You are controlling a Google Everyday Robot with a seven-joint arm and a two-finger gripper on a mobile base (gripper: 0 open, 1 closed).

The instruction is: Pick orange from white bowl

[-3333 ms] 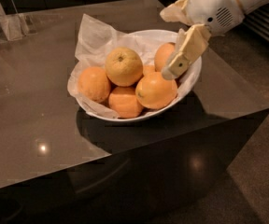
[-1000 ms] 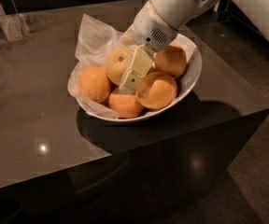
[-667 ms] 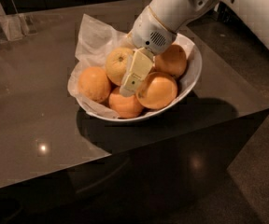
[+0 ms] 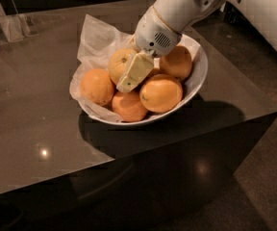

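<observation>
Watching from beside the counter (image 4: 28,129): the gripper (image 4: 130,74) has swung in from the rim of the white bowl (image 4: 202,71) and now sits pressed against the orange (image 4: 118,63), which still lies in the bowl among other fruits (image 4: 160,93). Barely any movement this last second. Can't tell whether the jaws have clamped on it, but I'd guess lifting comes next.

No text, label, brand, number or sign can be read anywhere in view. Nothing legible is carried by the white bowl (image 4: 199,76) or by the orange (image 4: 118,61). The gripper (image 4: 131,75) is lowered into the bowl, against the orange's right side, and its pale casing is seen to be slotted, with no lettering on it.
</observation>
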